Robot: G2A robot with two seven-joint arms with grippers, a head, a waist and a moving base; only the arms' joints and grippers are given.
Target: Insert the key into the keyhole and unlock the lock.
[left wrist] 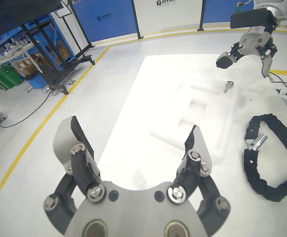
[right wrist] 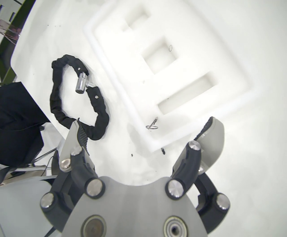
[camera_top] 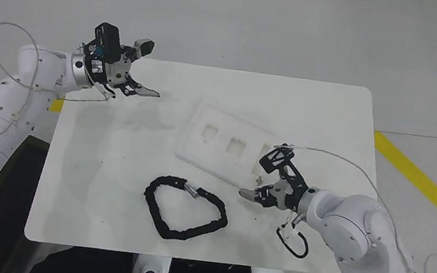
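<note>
Plainly, nothing is held yet. The right gripper (right wrist: 143,123) hangs with its fingers spread wide over the near right corner of the foam tray (camera_top: 194,138), where the key (right wrist: 153,123) stands upright with its wire ring, just beside the rightmost of the tray's 3 recesses. The left gripper (left wrist: 134,125), fingers also spread, sits at the table's far left corner, well apart from everything. The chain lock (camera_top: 185,207) lies looped on the table near the tray, its silver cylinder (right wrist: 81,84) at the far side of the loop.

The likely trouble is the pick: a thin key upright in soft foam could skid between the fingertips and tip into the recess. Later, with the lock loose and no gripper steadying it, pushing a key in would probably shove the cylinder away.

The right wrist view resolves the ring and blade; the top view reduces them to a speck. The left wrist view shows the key's head side-on, with the right gripper above it.
</note>
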